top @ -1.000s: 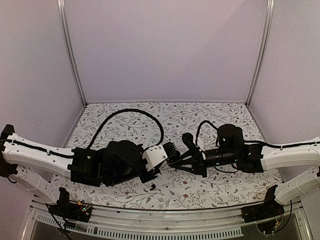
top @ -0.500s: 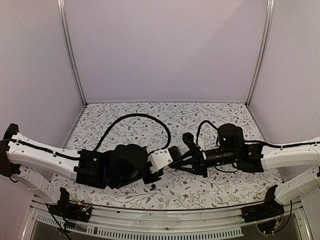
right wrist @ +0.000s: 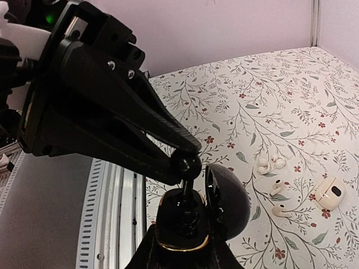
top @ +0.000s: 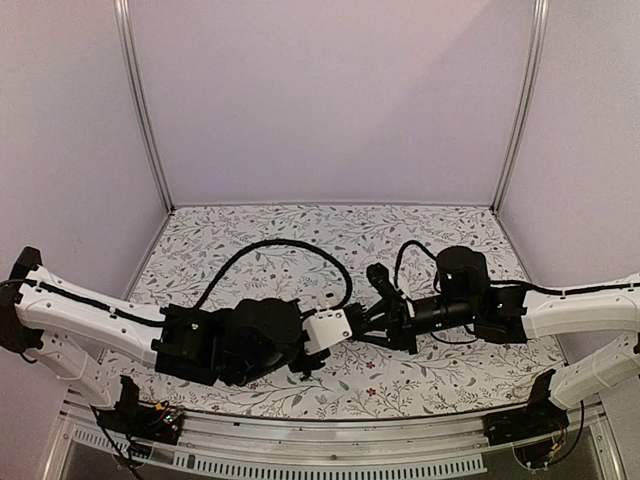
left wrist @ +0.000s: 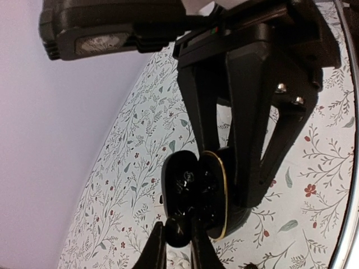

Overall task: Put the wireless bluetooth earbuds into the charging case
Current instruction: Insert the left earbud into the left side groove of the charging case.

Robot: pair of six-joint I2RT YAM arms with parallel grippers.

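My right gripper [right wrist: 182, 245] is shut on a black charging case [right wrist: 180, 224] with a gold rim. Its lid [right wrist: 230, 202] stands open to the right. My left gripper [left wrist: 178, 240] is shut on a small black earbud [left wrist: 179, 228], pinched at its fingertips right at the case's mouth [left wrist: 193, 188]. In the right wrist view the earbud [right wrist: 188, 162] sits just above the case, and its stem points down into the opening. From above, the left gripper [top: 350, 320] and the right gripper [top: 374, 320] meet tip to tip over the middle of the table.
Loose white earbuds [right wrist: 279, 199] and a small white piece [right wrist: 270, 165] lie on the floral mat [right wrist: 269, 95] to the right of the case. A white case [right wrist: 328, 193] lies further right. The table's metal front rail [right wrist: 112, 213] runs close on the left.
The left arm has moved slightly right towards the right gripper, bringing the black earbud a little closer to the case's opening. The right arm with the case has stayed put.
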